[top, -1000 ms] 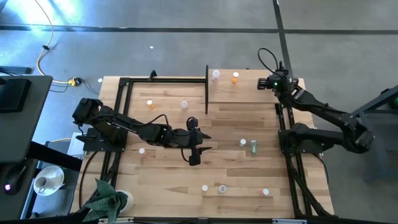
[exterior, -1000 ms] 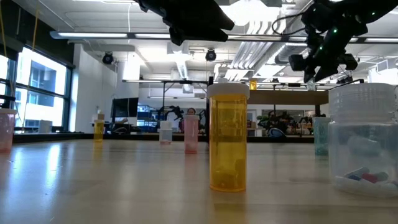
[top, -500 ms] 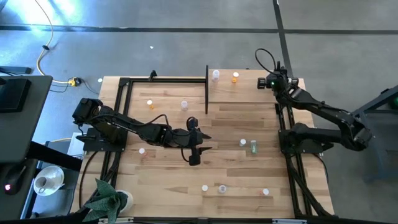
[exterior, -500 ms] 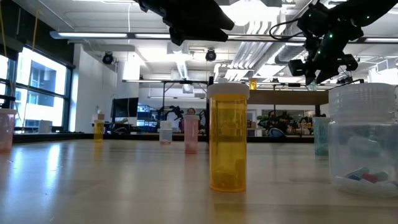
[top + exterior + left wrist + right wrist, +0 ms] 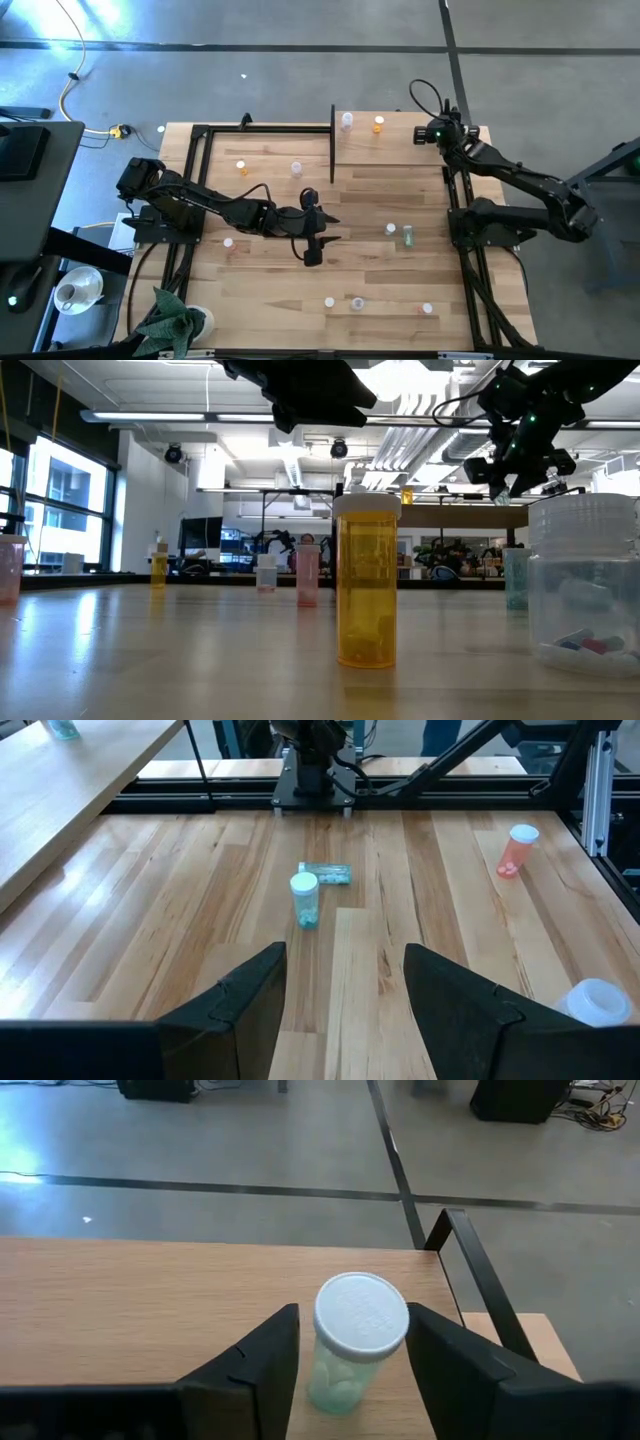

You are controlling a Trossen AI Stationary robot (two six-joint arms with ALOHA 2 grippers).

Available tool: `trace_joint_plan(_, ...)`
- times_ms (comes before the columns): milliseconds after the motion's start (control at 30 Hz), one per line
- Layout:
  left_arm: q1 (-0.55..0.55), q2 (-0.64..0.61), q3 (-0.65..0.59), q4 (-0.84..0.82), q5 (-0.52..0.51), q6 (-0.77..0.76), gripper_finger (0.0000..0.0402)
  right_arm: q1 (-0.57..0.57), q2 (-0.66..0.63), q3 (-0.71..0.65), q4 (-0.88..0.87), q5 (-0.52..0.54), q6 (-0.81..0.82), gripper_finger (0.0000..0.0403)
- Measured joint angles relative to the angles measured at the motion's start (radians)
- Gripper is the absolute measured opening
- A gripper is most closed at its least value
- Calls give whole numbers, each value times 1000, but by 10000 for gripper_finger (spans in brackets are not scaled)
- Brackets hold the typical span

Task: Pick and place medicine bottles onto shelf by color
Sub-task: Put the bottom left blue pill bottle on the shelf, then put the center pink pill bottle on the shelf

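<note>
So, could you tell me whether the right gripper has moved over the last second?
Only slightly. In the high view the right gripper is in almost the same place.

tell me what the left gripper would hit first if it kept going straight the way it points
Probably the upright pale-green bottle with a white cap, straight ahead of the open left gripper; a second green bottle lies just behind it.

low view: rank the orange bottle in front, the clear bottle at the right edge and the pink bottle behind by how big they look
1. Clear bottle, cut off by the frame.
2. Orange bottle; both sit close to the camera, so their order is unsure.
3. Pink bottle, smallest, but farther back, so its true size may match.
</note>
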Motion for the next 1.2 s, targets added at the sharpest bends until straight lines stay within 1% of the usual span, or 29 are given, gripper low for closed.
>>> trace_joint_plan(133, 0, 0, 0, 0, 0, 0, 191, 0, -21, 0, 1, -4, -17, 181)
trace_joint_plan(300, 0, 0, 0, 0, 0, 0, 191, 0, -86, 0, 0, -16, -35, 181)
trace_joint_plan(367, 0, 0, 0, -2, 0, 0, 191, 0, -121, 0, 0, -36, -63, 181)
trace_joint_plan(467, 0, -1, 0, -19, 0, -2, 191, 3, -171, 0, -11, -99, -118, 181)
trace_joint_plan(533, 0, -23, -1, -67, -1, -2, 191, 15, -202, 0, -34, -130, -137, 181)
trace_joint_plan(600, 0, -46, 1, -95, -9, -11, 191, 31, -231, 0, -54, -138, -151, 181)
trace_joint_plan(733, -4, -89, -1, -210, -81, -50, 191, 68, -287, 0, -69, -138, -187, 181)
trace_joint_plan(833, -18, -127, -1, -296, -159, -76, 191, 100, -325, 0, -69, -139, -211, 181)
trace_joint_plan(967, -45, -133, -1, -370, -255, -98, 191, 165, -362, 0, -70, -143, -255, 181)
trace_joint_plan(1033, -52, -129, -1, -385, -274, -115, 191, 205, -373, 0, -70, -146, -279, 181)
trace_joint_plan(1133, -54, -98, -1, -425, -277, -143, 191, 267, -385, 0, -69, -149, -312, 181)
trace_joint_plan(1200, -54, -82, -1, -427, -282, -150, 191, 313, -386, 0, -68, -169, -315, 181)
